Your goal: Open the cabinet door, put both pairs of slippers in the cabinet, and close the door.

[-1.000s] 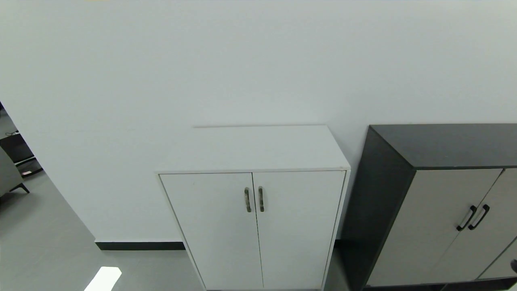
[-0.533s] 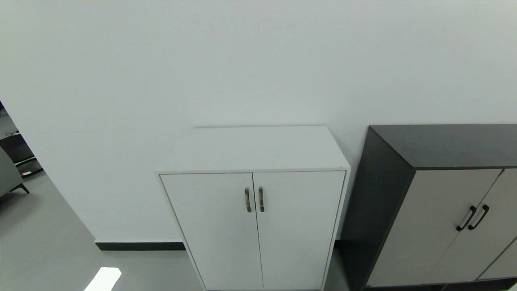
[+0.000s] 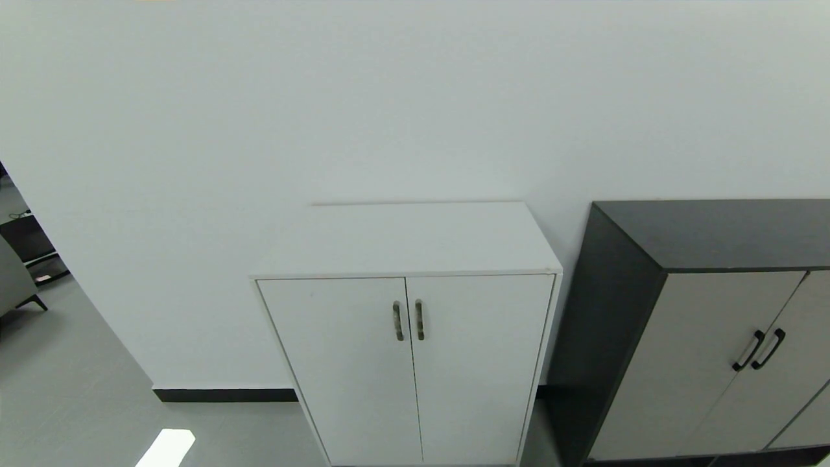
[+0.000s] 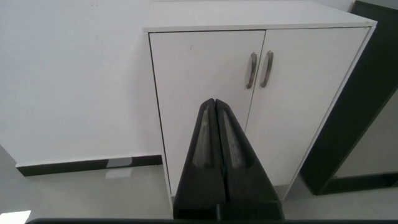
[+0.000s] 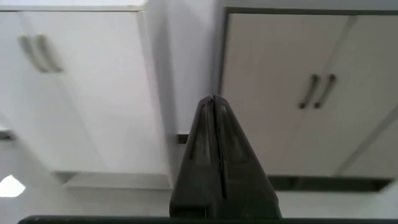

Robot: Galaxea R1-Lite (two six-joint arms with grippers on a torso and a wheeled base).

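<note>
Cabinet: I see the white two-door wooden cabinet (image 3: 350,363) standing against the wall with both doors flush shut. Its paired metal bar handles (image 3: 397,320) sit side by side at the centre seam.
Left hand: my left hand (image 4: 214,104) has its fingers pressed together, empty, facing the white cabinet's front and apart from it.
Right hand: my right hand (image 5: 214,99) is likewise pressed together and empty. It faces the gap between the white cabinet and the black-framed cabinet with beige doors (image 5: 292,93).

Floor (image 3: 71,395), white cabinet (image 3: 350,370), dark cabinet (image 3: 609,324), maybe chair (image 3: 11,282)
</note>
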